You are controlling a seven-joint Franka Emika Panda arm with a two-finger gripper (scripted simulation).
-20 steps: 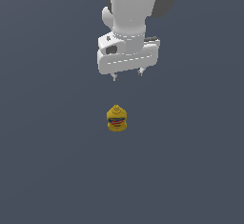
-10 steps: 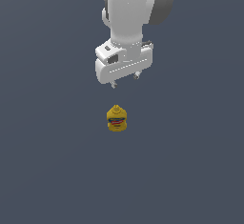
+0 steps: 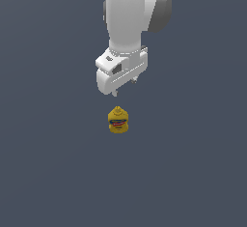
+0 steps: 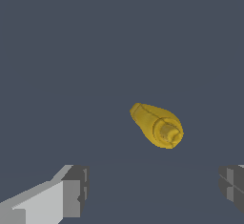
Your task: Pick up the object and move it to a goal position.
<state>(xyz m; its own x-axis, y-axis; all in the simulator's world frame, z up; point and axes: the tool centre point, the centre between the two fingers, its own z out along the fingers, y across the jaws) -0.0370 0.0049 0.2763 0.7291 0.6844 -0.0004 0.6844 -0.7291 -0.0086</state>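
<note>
Splayed pincer [image 3: 125, 87] above mustard bottle [image 3: 118, 120]

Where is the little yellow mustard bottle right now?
In the exterior view the mustard bottle stands alone on the dark floor near the middle of the picture, just below the gripper, which hangs above it without touching.

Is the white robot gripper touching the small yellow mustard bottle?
Apart. The exterior view shows bare grey floor between the gripper and the bottle.
</note>
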